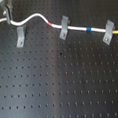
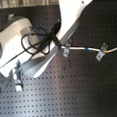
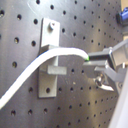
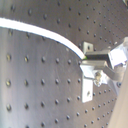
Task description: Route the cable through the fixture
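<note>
White cable [image 1: 42, 18] in the first exterior view already sits in both leaning clips [image 1: 64, 27], passing above the upright fixture [image 1: 20, 36]. In the first wrist view the gripper [image 3: 91, 64] pinches the cable across the fixture [image 3: 51, 55] (unseated); lowering into the slot probably comes next.

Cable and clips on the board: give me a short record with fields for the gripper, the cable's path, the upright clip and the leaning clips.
gripper: shut on the cable
cable: white, runs from the gripper toward the first exterior view's right
bands: red band, blue band, yellow band, green band
leaning clips: two, cable passes at both
fixture: upright; cable crosses it in the first wrist view, seating in slot unclear
board: black, perforated
</note>
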Motion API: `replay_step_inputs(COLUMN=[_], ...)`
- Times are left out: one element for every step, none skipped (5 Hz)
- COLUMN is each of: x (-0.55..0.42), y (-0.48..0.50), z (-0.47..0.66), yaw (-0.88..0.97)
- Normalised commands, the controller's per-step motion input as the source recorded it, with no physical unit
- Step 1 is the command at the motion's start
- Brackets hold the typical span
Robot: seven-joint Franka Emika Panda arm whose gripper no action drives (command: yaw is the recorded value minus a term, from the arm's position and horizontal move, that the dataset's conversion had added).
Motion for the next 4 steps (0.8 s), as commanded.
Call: replay_step_inputs(x=[0.062, 0.296, 0.199, -0.043], y=[-0.016, 0.194, 0.126, -0.077], z=[-0.05, 0.0, 0.08, 0.14], yaw=[0.18, 0.28, 0.64, 0.37])
